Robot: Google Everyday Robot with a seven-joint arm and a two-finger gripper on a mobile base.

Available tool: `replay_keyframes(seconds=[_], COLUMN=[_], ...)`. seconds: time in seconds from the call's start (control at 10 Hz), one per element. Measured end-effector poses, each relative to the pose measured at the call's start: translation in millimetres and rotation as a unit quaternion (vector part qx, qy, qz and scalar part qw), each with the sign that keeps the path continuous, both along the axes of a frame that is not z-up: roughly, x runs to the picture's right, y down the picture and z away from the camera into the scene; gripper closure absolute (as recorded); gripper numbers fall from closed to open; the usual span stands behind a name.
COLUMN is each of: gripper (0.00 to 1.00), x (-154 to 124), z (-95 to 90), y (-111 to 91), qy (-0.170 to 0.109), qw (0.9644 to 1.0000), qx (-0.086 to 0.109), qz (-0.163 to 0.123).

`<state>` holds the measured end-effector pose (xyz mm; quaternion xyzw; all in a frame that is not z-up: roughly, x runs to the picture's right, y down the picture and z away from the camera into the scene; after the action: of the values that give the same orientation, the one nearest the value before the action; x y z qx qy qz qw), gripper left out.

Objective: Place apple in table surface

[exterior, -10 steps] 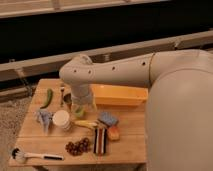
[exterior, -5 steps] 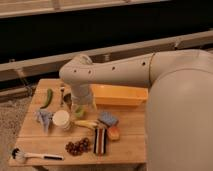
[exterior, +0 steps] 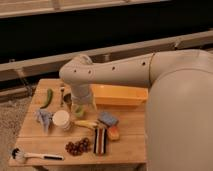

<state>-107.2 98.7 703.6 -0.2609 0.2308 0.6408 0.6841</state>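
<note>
Apple (exterior: pixel 114 132) rests on the table surface (exterior: pixel 131 148), right of centre, with nothing holding it. My judgement is that it already lies where the task wants it.

Sweep, left to right:
- A brush (exterior: pixel 30 156) lies along the front-left edge, out of the way.
- A crumpled grey-blue cloth (exterior: pixel 44 119) and a long green vegetable (exterior: pixel 47 98) lie on the left side.
- A white cup (exterior: pixel 62 120) stands upright just right of the cloth.
- The gripper (exterior: pixel 81 107) hangs from the arm's wrist, high over the middle of the table and well apart from the apple. In the picture it appears close to a small green cup (exterior: pixel 78 112). I cannot tell whether the gripper is apart, together or clamped on anything, because the wrist covers it.
- Grapes (exterior: pixel 77 146) lie near the front, and a banana (exterior: pixel 86 123) lies behind them.
- A striped object (exterior: pixel 100 140) is just left of the apple, and I cannot tell whether they touch. A blue sponge (exterior: pixel 107 118) lies behind the apple.
- An orange bin (exterior: pixel 122 95) stands at the back, its left end hidden by the arm.

The robot's pale body cuts off the table's right edge. I cannot make out what the green cup holds, if anything.
</note>
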Motion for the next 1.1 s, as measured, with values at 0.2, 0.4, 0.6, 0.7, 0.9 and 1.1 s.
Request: replay_keyframes(seconds=[0.2, 0.4, 0.6, 0.7, 0.9, 1.1], gripper=[0.35, 0.35, 0.35, 0.35, 0.35, 0.35], x=[0.0, 0.0, 0.0, 0.0, 0.8, 6.9], z=[0.0, 0.0, 0.0, 0.0, 0.0, 3.0], y=[0.0, 0.0, 0.0, 0.0, 0.9, 6.4], qy=[0.000, 0.000, 0.000, 0.000, -0.001, 0.004], qw=[1.0000, 1.0000, 1.0000, 1.0000, 1.0000, 1.0000], qx=[0.000, 0.000, 0.000, 0.000, 0.000, -0.001], qz=[0.000, 0.000, 0.000, 0.000, -0.001, -0.001])
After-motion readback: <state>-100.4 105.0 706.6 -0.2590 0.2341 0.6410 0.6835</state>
